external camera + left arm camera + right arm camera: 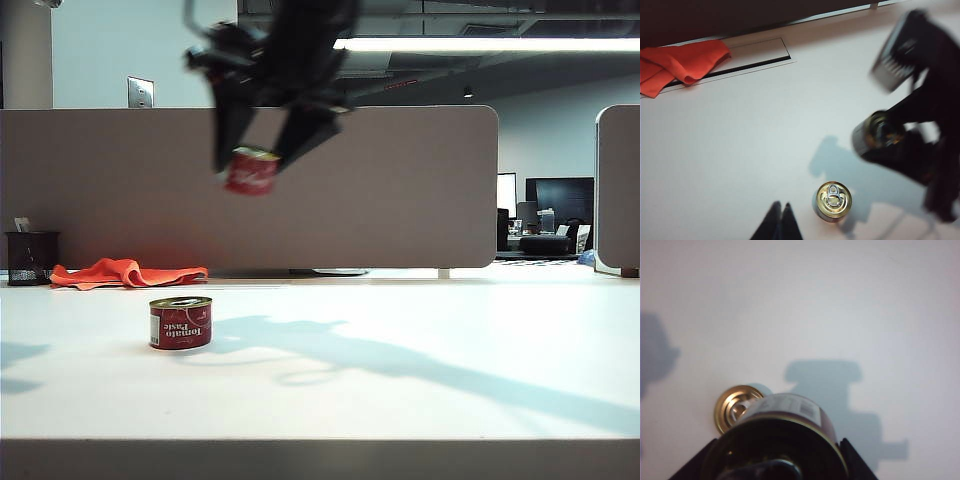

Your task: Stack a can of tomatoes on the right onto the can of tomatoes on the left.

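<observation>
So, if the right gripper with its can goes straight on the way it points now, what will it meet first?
Probably the can on the table: the right gripper, shut on the held can, points down at the table, slightly beside that can's lid. Depth is unclear.

Left wrist view: closed left hand above the white surface; gold-lidded can standing upright nearby. Blurred right hand carries a second can; orange cloth well apart.
</observation>
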Available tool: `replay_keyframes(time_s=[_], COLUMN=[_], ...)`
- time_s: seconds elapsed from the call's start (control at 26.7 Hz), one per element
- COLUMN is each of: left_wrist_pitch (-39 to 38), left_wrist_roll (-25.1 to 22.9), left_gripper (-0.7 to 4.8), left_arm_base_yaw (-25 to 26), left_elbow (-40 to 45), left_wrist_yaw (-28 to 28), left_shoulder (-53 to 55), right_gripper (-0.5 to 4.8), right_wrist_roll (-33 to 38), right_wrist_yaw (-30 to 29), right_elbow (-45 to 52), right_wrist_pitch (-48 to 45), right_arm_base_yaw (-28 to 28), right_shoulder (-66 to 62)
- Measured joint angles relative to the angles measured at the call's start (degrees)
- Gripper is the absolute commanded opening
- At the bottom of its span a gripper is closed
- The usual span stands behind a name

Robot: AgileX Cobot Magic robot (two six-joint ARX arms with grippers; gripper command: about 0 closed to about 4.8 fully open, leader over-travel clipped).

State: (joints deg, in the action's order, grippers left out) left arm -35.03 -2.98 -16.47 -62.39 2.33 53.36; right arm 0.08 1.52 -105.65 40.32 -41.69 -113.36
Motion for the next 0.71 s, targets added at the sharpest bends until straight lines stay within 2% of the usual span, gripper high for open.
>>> replay_keyframes(time_s=[0.15,0.34,0.71], left_wrist_pitch=[-0.1,-0.4,-2.9], left_wrist_roll=[0.0,0.0,0.0], left_gripper=[-0.05,-0.05,-0.05], left_arm_base_yaw=[0.0,0.0,0.0], left_elbow=[0.0,0.0,0.0], left_wrist_yaw=[0.0,0.0,0.0], left_shoulder=[0.0,0.0,0.0], right_gripper=[2.82,2.82,2.82], right_wrist_roll=[-4.0,-4.6,-4.6], right_wrist_yaw=[2.2,2.2,-1.7], right_elbow=[-5.6,-6.0,-6.0], right_wrist_pitch=[2.7,3.2,0.7], right_arm_base_yaw=[-2.9,-4.2,-4.5], right_shoulder=[-6.1,-10.1,-12.4])
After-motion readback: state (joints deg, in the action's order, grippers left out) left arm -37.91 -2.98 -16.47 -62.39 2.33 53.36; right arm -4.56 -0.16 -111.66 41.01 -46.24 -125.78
